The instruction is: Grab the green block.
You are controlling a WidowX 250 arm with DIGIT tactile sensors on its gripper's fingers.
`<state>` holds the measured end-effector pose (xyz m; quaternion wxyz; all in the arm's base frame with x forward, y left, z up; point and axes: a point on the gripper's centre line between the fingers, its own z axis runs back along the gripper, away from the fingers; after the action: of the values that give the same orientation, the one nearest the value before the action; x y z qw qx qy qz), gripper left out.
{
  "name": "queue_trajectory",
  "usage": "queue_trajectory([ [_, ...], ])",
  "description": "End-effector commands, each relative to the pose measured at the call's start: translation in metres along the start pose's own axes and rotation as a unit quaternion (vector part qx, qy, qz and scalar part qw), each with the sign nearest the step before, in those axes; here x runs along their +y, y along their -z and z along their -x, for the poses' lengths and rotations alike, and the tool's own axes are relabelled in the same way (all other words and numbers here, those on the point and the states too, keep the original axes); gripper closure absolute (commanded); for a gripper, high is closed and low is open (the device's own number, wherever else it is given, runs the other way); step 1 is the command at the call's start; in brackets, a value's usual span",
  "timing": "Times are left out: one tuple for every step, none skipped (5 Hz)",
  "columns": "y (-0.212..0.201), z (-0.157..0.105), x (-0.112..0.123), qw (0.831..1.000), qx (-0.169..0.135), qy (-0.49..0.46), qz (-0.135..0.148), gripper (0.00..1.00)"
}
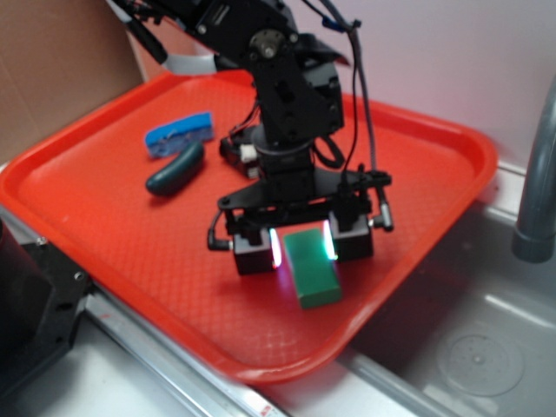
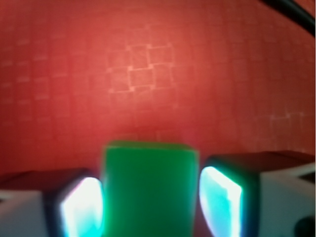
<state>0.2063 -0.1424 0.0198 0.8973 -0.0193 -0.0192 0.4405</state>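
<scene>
The green block lies flat on the red tray, near its front right part. My gripper is lowered over the block's far end, one finger on each side, the jaws open. In the wrist view the green block fills the space between the two glowing pads. The left pad sits almost against it and a thin strip of tray shows on the right. The block's near end sticks out past the fingers toward the tray's front rim.
A blue curved piece and a dark teal sausage-shaped piece lie at the tray's back left. A metal sink with a grey faucet pipe is to the right. A black fixture stands at the left front.
</scene>
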Motion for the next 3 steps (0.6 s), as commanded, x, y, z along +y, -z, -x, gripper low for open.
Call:
queue_trajectory([
  [-0.005,-0.017,-0.006,1.0,0.024,-0.006,0.015,1.0],
  [-0.031,-0.035,-0.006,0.998,0.007,0.057,0.018,1.0],
  [-0.073,-0.044,0.002,0.991,-0.018,0.135,0.014,1.0],
])
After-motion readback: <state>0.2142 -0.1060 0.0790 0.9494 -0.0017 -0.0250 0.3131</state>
